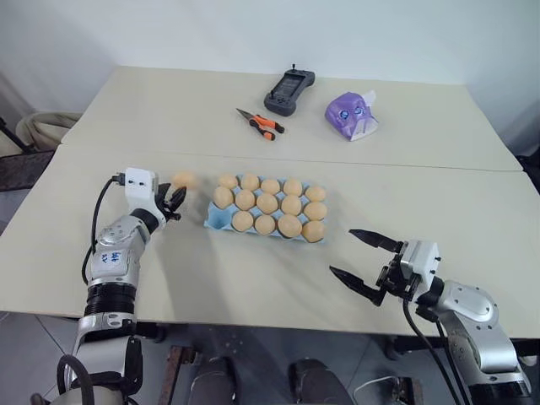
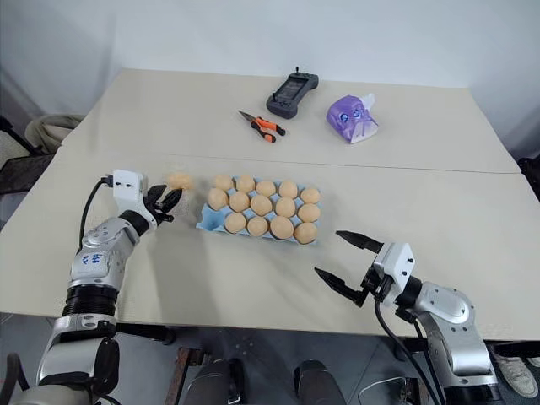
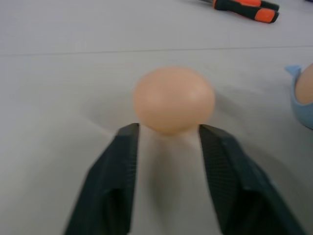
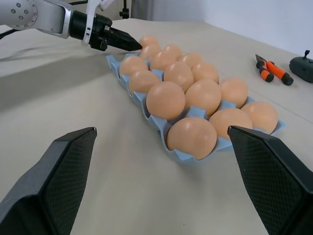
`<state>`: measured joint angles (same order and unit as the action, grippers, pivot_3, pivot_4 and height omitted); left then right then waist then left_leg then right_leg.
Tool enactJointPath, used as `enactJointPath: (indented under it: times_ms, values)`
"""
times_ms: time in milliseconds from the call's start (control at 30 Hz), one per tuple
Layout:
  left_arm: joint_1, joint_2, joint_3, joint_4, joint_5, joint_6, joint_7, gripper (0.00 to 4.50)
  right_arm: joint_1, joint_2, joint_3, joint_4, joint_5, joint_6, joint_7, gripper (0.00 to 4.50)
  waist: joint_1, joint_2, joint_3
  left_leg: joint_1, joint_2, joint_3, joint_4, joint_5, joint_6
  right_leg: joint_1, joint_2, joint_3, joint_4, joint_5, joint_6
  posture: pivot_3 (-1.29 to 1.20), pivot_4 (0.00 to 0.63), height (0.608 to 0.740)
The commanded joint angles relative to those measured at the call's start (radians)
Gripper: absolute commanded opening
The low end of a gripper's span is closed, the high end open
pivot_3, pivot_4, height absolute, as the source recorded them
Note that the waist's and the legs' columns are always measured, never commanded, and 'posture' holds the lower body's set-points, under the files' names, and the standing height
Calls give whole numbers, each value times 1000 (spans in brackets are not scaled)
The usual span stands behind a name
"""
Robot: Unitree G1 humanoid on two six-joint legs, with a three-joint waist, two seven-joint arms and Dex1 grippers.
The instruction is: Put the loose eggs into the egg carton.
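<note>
One loose egg lies on the table just left of the egg carton, a light blue tray. Several eggs fill the tray; the near-left corner cup is bare. My left gripper points level at the loose egg, and its black fingertips are just short of the egg's near end. My right gripper hovers open over the table's front right, nothing between its fingers, facing the carton.
Orange-handled pliers, a black handheld controller and a purple tissue pack lie on the far half of the table. The table's front edge runs close under both arms.
</note>
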<state>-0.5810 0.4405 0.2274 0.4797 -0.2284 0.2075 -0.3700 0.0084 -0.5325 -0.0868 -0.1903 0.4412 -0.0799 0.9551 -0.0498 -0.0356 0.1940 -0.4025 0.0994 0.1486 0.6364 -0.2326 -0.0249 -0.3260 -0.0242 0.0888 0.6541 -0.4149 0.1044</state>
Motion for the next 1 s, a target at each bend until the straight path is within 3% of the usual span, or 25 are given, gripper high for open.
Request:
enactJointPath:
  times_ms: [33, 433, 533, 767, 1000]
  values:
    - [16, 17, 16, -28, -15, -57, -49, 1728, -9, 9, -8, -3, 6, -16, -3, 4500, 1, 0, 0, 0, 0, 0, 0, 0, 0, 0, 0, 0, 0, 0, 0, 0, 150, 740]
    - [190, 53, 25, -192, -50, -88, -180, 1728, -7, 8, -7, 3, 5, -13, 0, 4500, -2, 0, 0, 0, 1, 0, -1, 0, 0, 0, -1, 0, 0, 0, 0, 0, 150, 740]
    - [221, 41, 39, -251, -90, -94, -205, 2273, 0, 8, -4, 1, 6, -8, 1, 4500, -2, 0, 0, 0, 1, 0, -1, 0, 0, 0, -1, 0, 0, 0, 0, 0, 150, 740]
    - [89, 26, 35, -135, -35, -141, -91, 4475, 1, 7, 1, -1, 5, -5, 4, 4500, 6, 0, 0, 0, 0, -2, -1, 0, 1, 1, -1, -1, 0, 0, 0, 0, 150, 740]
    - [-124, -7, -13, 120, 34, -177, -26, 4475, -5, 5, 2, 1, -1, -7, 1, 4500, 19, 0, 0, 0, -2, 0, -1, 0, 2, 0, -1, 0, -1, 1, 1, 0, 150, 740]
